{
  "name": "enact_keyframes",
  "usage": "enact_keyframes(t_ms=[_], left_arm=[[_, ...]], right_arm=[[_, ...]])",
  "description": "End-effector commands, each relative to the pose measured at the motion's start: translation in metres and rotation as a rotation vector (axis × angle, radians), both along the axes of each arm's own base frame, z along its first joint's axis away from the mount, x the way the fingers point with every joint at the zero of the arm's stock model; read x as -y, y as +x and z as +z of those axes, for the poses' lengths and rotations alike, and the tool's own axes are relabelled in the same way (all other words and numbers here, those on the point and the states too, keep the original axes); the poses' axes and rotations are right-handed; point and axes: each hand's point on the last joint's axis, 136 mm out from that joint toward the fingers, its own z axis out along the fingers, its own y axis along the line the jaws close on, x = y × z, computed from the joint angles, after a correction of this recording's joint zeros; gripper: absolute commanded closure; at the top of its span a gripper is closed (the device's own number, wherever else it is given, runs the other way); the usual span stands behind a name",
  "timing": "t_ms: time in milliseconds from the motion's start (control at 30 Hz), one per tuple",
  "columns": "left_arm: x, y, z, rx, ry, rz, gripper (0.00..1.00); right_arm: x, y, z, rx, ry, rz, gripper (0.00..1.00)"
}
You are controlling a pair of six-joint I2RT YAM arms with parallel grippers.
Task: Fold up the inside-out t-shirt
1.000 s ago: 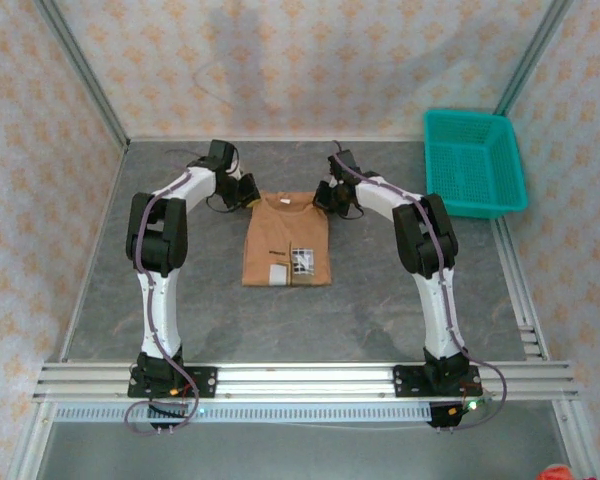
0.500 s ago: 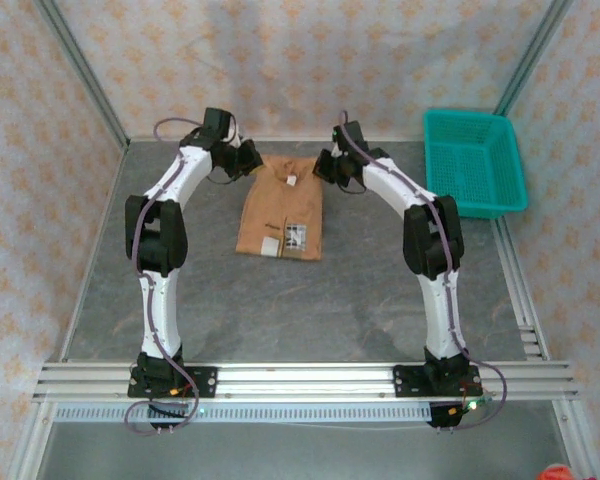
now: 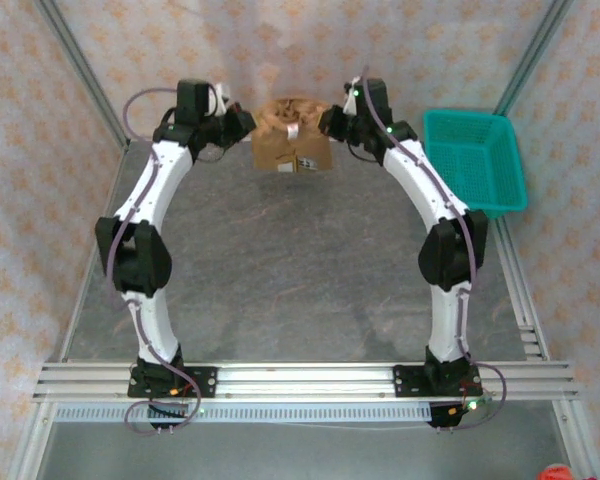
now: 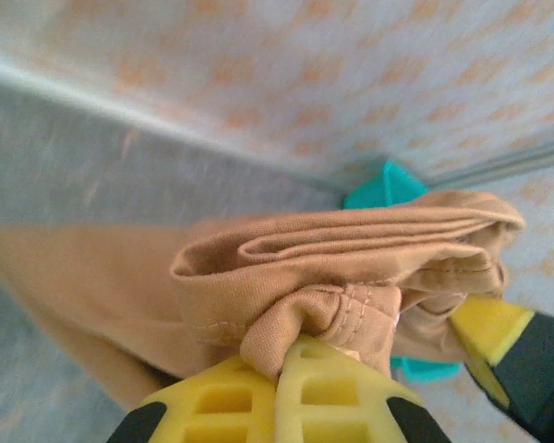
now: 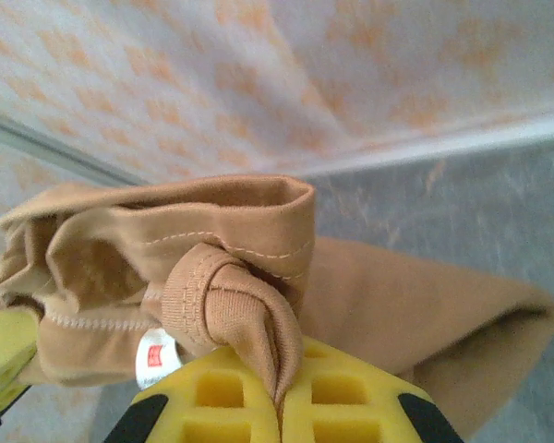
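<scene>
Right now the tan, soft-cloth, inside-out t-shirt (image 3: pixel 292 150) hangs as a folded bundle at the far edge of the grey stone-patterned table (image 3: pixel 300 270). It is held up between the 2 arms and seen against the orange-and-white patterned back wall (image 3: pixel 280 60). Both white arms reach forward and curve inward, so their tips meet the cloth from opposite sides. The left gripper (image 3: pixel 244 124), black with yellow moulded fingers, sits at the bundle's upper left corner. In the left wrist view its 2 fingers (image 4: pixel 222 397) are pressed together, clenched on a bunched, stitched hem of the t-shirt, with layered folds stacked just above them. The right gripper (image 3: pixel 329 120) sits at the upper right corner, and in the right wrist view its 2 yellow fingers (image 5: pixel 346 369) are likewise squeezed tight on a rolled loop of hem. A small white label (image 5: pixel 155 356) with a red mark shows on the cloth just left of that pinch, and from above a white tag shows near the top middle of the bundle. From each pinch the rest of the fabric trails away and down toward the table; whether its lower edge touches the surface I cannot tell. The teal plastic mesh basket (image 3: pixel 475 165) stands at the table's far right corner, well apart from the t-shirt and just beside the right arm.
</scene>
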Motion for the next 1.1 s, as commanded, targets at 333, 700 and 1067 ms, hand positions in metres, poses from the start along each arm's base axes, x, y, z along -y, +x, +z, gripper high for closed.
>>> enact_keyframes(t_ms=[333, 700, 1067], left_arm=[[0.01, -0.149, -0.148, -0.216, 0.087, -0.037, 1.0], [0.002, -0.128, -0.151, -0.233, 0.182, -0.016, 1.0], [-0.021, -0.051, -0.204, -0.33, 0.283, 0.005, 1.0]], right_arm=[[-0.008, -0.15, -0.145, -0.24, 0.045, 0.047, 1.0], [0.005, -0.129, -0.147, -0.22, -0.095, -0.009, 1.0], [0.032, -0.055, -0.205, -0.304, -0.203, -0.133, 1.0]])
